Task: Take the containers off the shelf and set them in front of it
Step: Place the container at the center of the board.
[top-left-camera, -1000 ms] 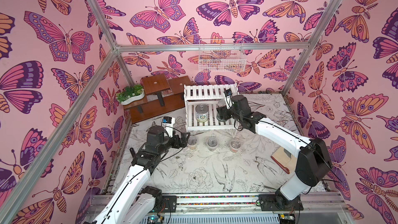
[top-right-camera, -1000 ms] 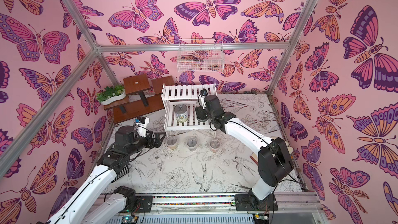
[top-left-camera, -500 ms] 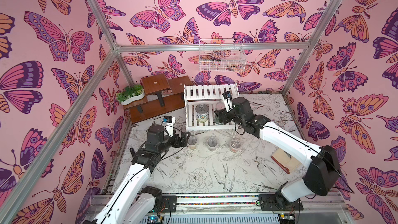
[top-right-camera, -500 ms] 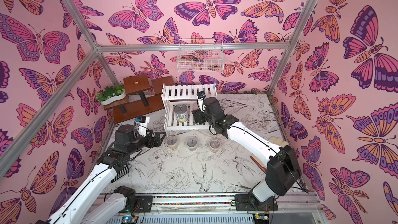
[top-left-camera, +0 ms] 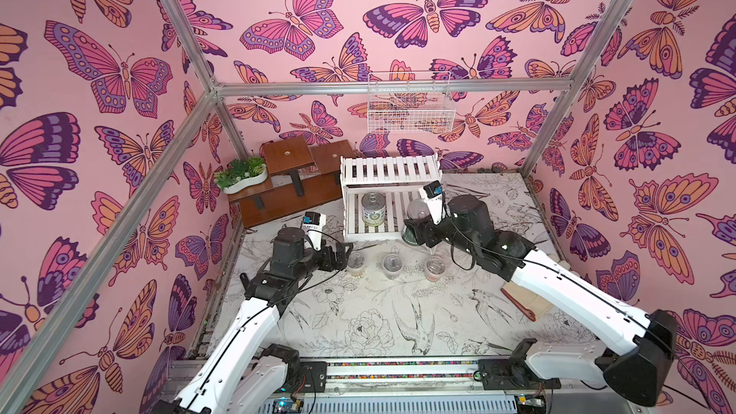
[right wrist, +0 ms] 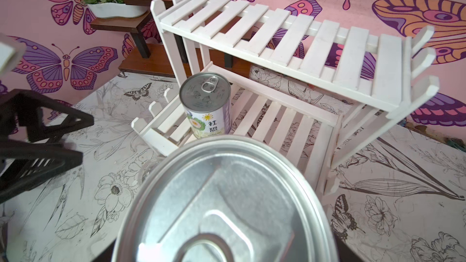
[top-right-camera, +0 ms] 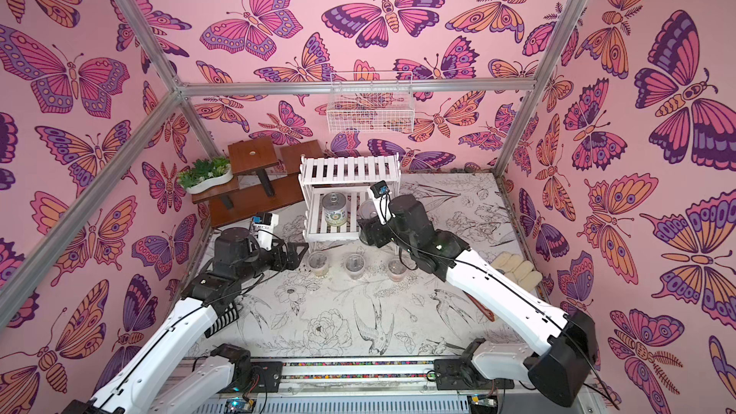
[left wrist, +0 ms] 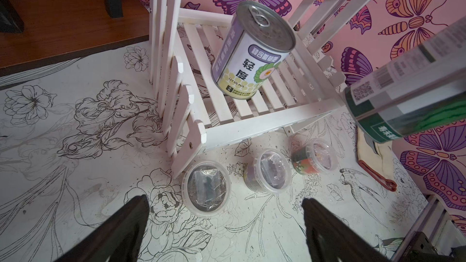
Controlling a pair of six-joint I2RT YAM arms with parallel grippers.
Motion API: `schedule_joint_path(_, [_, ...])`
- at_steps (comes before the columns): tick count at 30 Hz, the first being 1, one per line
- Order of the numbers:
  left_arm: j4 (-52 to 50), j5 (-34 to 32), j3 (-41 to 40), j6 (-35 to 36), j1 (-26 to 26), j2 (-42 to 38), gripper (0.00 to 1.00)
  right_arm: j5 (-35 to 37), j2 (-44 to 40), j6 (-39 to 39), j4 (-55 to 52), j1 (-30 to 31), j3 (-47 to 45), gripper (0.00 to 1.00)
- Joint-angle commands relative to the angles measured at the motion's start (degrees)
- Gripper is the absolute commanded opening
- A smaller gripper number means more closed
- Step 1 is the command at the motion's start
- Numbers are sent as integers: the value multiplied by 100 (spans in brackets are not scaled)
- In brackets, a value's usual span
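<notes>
The right tool (top-left-camera: 414,229) grips a silver-topped, green-striped can (left wrist: 403,91) just beside the front corner of the white slatted shelf (top-left-camera: 390,169). A white-green can (top-left-camera: 373,209) with a pull tab stands upright on the lower tier. On the surface (top-left-camera: 358,312) in front sit the yellow cup (top-left-camera: 355,262), dark cup (top-left-camera: 392,264) and orange-red cup (top-left-camera: 434,266), all clear and lidded. The left tool (left wrist: 223,200) hangs spread wide by the yellow cup.

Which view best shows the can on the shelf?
The left wrist view: the white-green can shows large, lid and label clear. In the right wrist view the held can hides its base; both top views show it small.
</notes>
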Motion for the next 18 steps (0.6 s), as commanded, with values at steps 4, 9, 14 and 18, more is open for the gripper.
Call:
schedule_joint_path(4, [-97,136,85,75,51,-52,100,178,-745,279,-356,345,-642,63])
schedule_joint_path(9, [-107,146,81,68,52,-44,100,438,-1229,469,-393,697,-1277,62])
schedule_joint_path(14, [-123,156,87,81,49,-44,100,737,-1627,659,-368,1033,-1891,62])
schedule_joint_path(18, [-131,159,64,83,50,-60,100,1045,-1875,830,-194,1228,-2427,62])
